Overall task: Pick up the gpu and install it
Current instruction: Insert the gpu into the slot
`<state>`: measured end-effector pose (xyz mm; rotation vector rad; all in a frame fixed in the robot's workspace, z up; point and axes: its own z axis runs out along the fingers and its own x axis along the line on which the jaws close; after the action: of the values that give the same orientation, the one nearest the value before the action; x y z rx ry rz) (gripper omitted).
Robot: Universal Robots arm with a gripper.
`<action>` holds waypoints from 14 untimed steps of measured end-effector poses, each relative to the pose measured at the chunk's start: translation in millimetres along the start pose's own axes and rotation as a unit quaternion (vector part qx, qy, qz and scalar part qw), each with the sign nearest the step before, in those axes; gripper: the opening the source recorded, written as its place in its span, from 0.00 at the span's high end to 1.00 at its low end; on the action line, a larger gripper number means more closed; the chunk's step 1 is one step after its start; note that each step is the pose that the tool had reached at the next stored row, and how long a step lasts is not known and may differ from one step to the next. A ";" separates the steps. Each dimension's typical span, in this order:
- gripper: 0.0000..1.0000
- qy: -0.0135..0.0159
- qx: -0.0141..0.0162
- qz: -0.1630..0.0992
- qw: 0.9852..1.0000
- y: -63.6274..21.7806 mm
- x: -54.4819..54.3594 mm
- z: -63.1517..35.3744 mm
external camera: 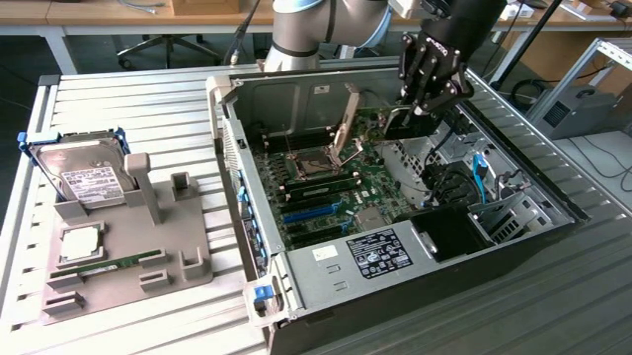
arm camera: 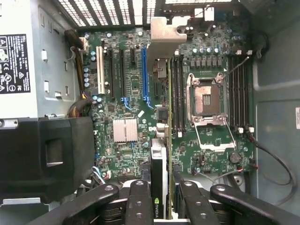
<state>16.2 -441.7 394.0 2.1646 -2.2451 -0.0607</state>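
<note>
Gripper (external camera: 422, 109) hangs over the far end of the open case (external camera: 229, 140), closed on the gpu (external camera: 407, 124). The card is held above the board (external camera: 375, 185), beside the socket (external camera: 314, 161). It reads as a dark slab against the dark case interior, so its lower edge is hard to trace. Cannot tell whether it touches anything below. The arm (external camera: 301, 29) is cut off by the picture edge.

In the wrist view the gripper (arm camera: 161, 201) shows two black fingers (arm camera: 139, 199) flanking the gpu (arm camera: 158, 164) on both sides. The fingers' bases are cut off at the picture edge. The card is seen edge-on, so its face is hidden, and a small logo shows near the grip. A silvery plate (arm camera: 165, 33) sits in line with the card's far end; cannot tell if it joins the card. The card covers a strip of the board (arm camera: 126, 93) between the blue slot (arm camera: 144, 70) and the socket (arm camera: 205, 101). Which slot it lines up with cannot be told. The psu (arm camera: 18, 61) is partly cut off.

The case sits on the bench (external camera: 129, 111), reaching its edge at the exterior view's right, psu (external camera: 365, 255) at the case's near end. A tray (external camera: 138, 237) lies near the bench's edge at the exterior view's left. It holds a drive (external camera: 84, 177) propped up, a cpu (external camera: 79, 244) and a ram stick (external camera: 106, 263).
</note>
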 end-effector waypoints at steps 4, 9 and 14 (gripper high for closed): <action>0.72 0.000 0.000 -0.012 1.000 0.0 0.0 0.1; 0.72 -0.003 0.015 -0.015 1.000 2.5 0.0 0.4; 0.72 -0.003 0.015 -0.015 1.000 8.1 0.3 2.8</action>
<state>8.0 -441.7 391.6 2.2160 -2.2311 -0.0346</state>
